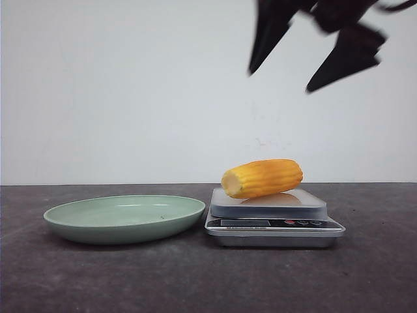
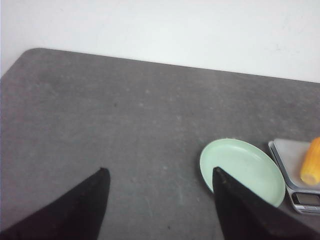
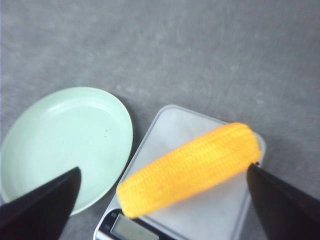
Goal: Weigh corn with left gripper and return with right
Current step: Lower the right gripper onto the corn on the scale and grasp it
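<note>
Yellow corn point(image 1: 262, 178) lengthwise atop scale point(image 1: 273, 215)

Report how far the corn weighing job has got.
Done: the corn lies on the scale, so the weighing placement looks finished; the left gripper is open, away over bare table. In hand: the right gripper hangs open above the corn, not gripping. Left: grasp it and return it, presumably to the empty green plate.

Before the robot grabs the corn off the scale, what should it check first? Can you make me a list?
1. Corn lying on the scale: ok.
2. Right gripper open wide: ok.
3. Right gripper above the corn, not touching it: ok.
4. Left gripper open and away from the scale: ok.
5. Green plate empty for the corn: ok.
6. Weight on the scale's display: cannot tell.
</note>
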You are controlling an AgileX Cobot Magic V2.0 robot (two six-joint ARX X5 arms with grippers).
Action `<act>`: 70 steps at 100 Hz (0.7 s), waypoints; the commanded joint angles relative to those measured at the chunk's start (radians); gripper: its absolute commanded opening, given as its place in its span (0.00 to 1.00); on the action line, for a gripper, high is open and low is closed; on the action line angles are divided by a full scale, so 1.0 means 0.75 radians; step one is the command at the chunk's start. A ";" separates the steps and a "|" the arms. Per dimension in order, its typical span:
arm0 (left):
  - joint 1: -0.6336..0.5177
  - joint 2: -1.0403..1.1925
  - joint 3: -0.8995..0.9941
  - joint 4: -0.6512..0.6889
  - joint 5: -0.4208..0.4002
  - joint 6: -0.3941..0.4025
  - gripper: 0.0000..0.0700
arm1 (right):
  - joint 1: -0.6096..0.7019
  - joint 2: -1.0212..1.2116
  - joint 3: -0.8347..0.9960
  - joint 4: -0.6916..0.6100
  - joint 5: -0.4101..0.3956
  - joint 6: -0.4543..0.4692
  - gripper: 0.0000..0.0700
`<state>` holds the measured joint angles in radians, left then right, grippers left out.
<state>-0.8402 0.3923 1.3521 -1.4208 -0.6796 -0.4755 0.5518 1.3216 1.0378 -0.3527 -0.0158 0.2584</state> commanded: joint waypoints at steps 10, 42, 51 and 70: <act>-0.010 -0.013 -0.064 -0.027 0.042 -0.047 0.56 | 0.048 0.203 0.112 0.021 0.078 0.064 1.00; -0.012 -0.074 -0.270 0.076 0.044 -0.035 0.56 | 0.055 0.401 0.142 0.021 0.162 0.170 1.00; -0.012 -0.077 -0.276 0.085 0.043 -0.012 0.56 | 0.055 0.427 0.142 0.022 0.155 0.210 1.00; -0.012 -0.081 -0.276 0.126 0.043 0.023 0.56 | 0.057 0.435 0.142 -0.002 0.147 0.256 0.91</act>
<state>-0.8402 0.3321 1.1347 -1.3426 -0.6483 -0.4816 0.5854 1.6318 1.1221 -0.3546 0.0940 0.4175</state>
